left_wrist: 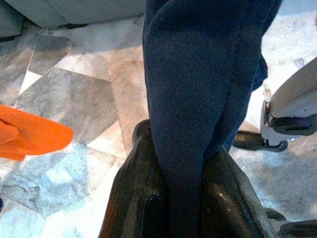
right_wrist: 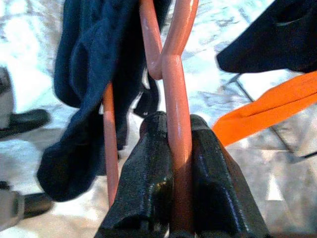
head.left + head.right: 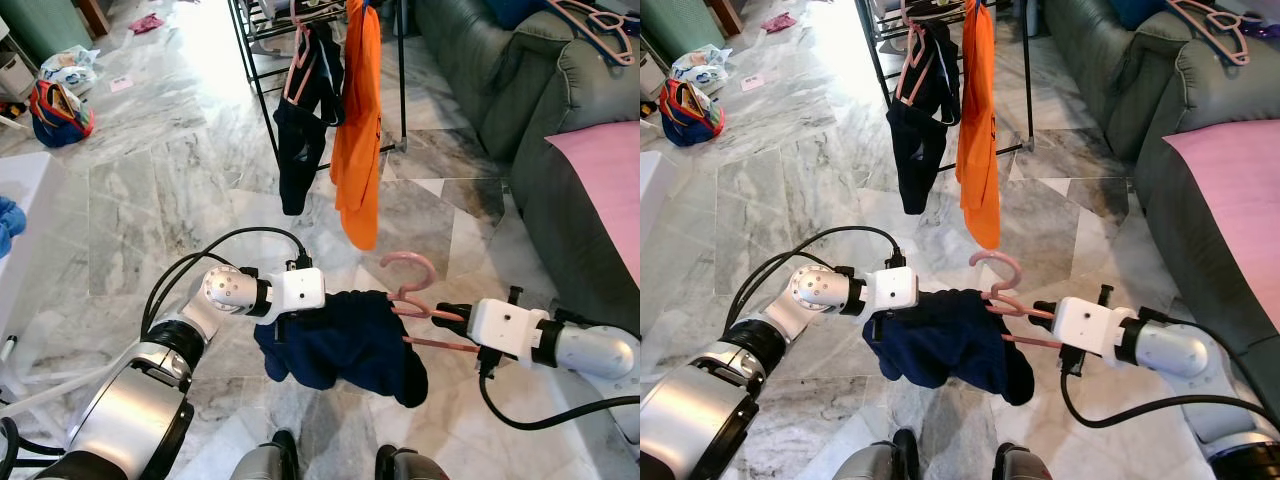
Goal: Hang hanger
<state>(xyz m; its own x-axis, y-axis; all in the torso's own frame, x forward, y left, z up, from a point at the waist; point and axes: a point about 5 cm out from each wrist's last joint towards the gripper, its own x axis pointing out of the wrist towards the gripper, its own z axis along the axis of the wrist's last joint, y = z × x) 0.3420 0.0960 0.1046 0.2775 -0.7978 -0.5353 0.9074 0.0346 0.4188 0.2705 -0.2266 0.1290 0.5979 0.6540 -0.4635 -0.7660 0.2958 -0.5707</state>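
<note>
We carry | right hand pinching pink plastic hanger | left hand pinching navy knit garment | next, we judge: hook onto black metal rack

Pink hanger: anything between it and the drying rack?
Nothing visible on the floor between them. The pink hanger, carrying the navy garment, is held by the right tool; the left tool grips the cloth. On the drying rack, a dark garment and an orange garment already hang.

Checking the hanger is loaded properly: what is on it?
A navy garment drapes over the pink hanger, covering most of its frame; the hook and the right gripper's clamped bar show.
</note>
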